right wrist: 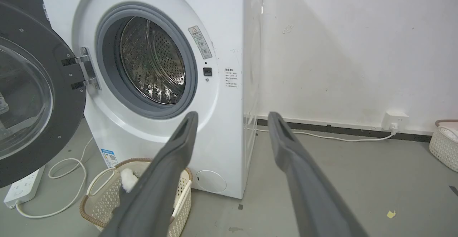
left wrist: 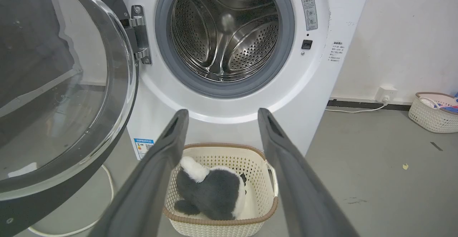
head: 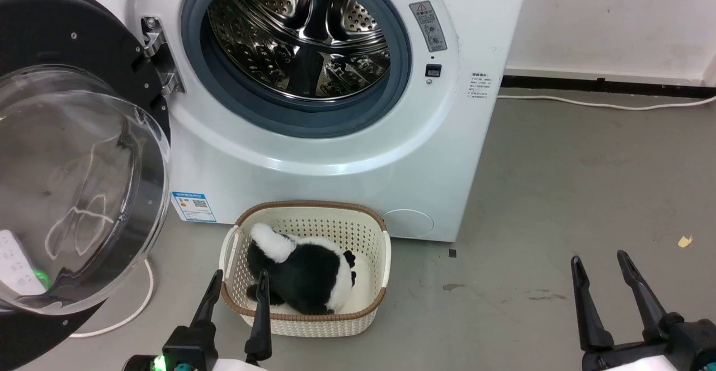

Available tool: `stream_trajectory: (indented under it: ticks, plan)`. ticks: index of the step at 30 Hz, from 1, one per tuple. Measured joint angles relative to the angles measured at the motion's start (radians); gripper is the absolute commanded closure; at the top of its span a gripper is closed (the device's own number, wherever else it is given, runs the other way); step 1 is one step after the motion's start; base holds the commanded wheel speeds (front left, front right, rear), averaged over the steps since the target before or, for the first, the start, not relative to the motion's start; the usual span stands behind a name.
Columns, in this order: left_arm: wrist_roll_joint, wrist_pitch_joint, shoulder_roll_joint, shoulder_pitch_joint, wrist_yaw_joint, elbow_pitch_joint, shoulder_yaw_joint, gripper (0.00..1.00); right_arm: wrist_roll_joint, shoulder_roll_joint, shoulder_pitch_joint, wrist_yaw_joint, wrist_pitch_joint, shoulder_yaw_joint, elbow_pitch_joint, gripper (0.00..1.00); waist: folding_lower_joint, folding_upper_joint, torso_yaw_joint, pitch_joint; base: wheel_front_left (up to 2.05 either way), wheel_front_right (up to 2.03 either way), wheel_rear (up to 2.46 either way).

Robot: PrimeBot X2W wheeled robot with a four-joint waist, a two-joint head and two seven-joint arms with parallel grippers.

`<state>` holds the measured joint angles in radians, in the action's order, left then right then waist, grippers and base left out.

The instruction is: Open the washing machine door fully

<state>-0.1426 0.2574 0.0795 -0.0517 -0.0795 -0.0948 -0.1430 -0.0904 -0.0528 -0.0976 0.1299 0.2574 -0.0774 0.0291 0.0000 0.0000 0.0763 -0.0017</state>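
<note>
So, entry one: where does the washing machine door stand? — checker

Entry one: washing machine door (head: 78, 192), a black ring around a bulging clear window. It is swung wide out to my left on its metal hinge (head: 159, 52), with the inner face and glass bowl turned towards me, well clear of the opening. The steel drum (head: 302, 41) is fully exposed inside its grey seal (head: 193, 41). — me

Entry two, your fingers? — checker

Entry two: left gripper (head: 239, 275), fingers spread wide with nothing between them, touching nothing. In the head view it sits low on my left, in front of the basket. In its own wrist view it (left wrist: 222, 112) points at the white machine body (head: 313, 181) below the drum. Entry three: right gripper (head: 599, 258), likewise spread wide and empty. It is low on my right over the bare grey floor (head: 559, 181), well apart from the machine. In its own wrist view it (right wrist: 232, 114) points towards the machine's right front corner. — me

Remaining stock? — checker

Entry four: cream basket (head: 313, 222) with a brown rim, on the floor just in front of the machine. It holds one black-and-white plush toy (head: 305, 276). Entry five: white power strip (right wrist: 21, 190) and a looped white cable (head: 126, 319), on the floor below the door. Entry six: second basket (left wrist: 433, 117) by the wall, far right, near a wall socket (right wrist: 393, 117). — me
</note>
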Motion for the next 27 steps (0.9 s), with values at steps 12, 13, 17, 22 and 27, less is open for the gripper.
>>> stream_trajectory:
  ticks: [12, 13, 17, 22, 27]
  plan:
    - [-0.001, -0.003, 0.000, 0.000, 0.004, 0.000, 0.004, 1.00, 0.002, 0.000, 0.000, 0.000, -0.002, 0.004, -0.002, 1.00, 0.0001, 0.0000, -0.001, -0.005, 0.00, 0.00, 0.00]
    - [-0.001, -0.006, 0.000, 0.000, 0.004, 0.001, 0.005, 1.00, 0.002, 0.000, 0.000, 0.000, -0.006, 0.004, -0.002, 1.00, 0.0001, 0.0000, -0.002, -0.005, 0.00, 0.00, 0.00]
    - [0.000, -0.018, -0.001, 0.000, 0.004, 0.002, 0.011, 1.00, 0.002, 0.000, 0.001, 0.000, -0.018, 0.007, -0.003, 1.00, 0.0001, 0.0000, -0.005, -0.004, 0.00, 0.00, 0.00]
    - [0.009, -0.028, -0.002, 0.000, 0.009, 0.005, 0.019, 1.00, 0.006, 0.000, 0.003, 0.000, -0.027, 0.011, -0.003, 1.00, 0.0000, 0.0000, -0.008, -0.004, 0.00, 0.00, 0.00]
    - [0.010, -0.038, -0.002, 0.000, 0.012, 0.008, 0.024, 1.00, 0.010, 0.000, 0.003, 0.000, -0.037, 0.015, -0.003, 1.00, 0.0001, 0.0000, -0.011, -0.004, 0.00, 0.00, 0.00]
